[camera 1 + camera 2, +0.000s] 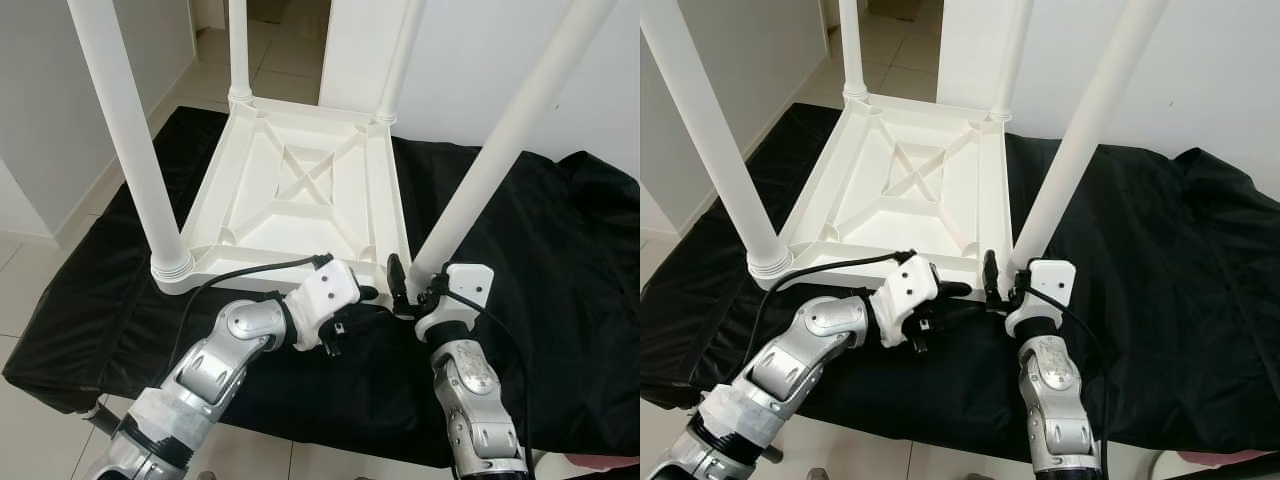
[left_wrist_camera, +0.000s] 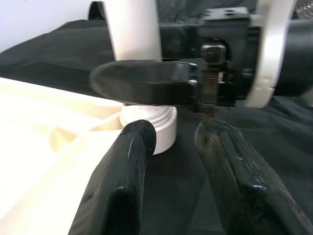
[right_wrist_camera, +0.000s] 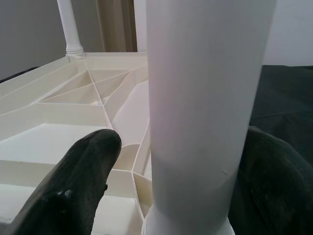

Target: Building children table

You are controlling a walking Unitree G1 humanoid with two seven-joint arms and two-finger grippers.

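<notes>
Left eye view: an upturned white table (image 1: 300, 190) lies on a black cloth (image 1: 560, 280). The right gripper (image 1: 412, 290) straddles the base of the table's near right leg (image 1: 490, 170), fingers apart. The left gripper (image 1: 372, 300) hovers just beside that leg, parted, holding nothing.

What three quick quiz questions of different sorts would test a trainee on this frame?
1. True or false: the table top lies upside down on the black cloth.
2. How many white legs stand up from it? A) two B) three C) four
3. Which end effector has its fingers around the near right leg?

Key:
1. True; its ribbed underside faces up.
2. C.
3. The right end effector, fingers either side of the leg's base. The left end effector sits open just beside it.
</notes>
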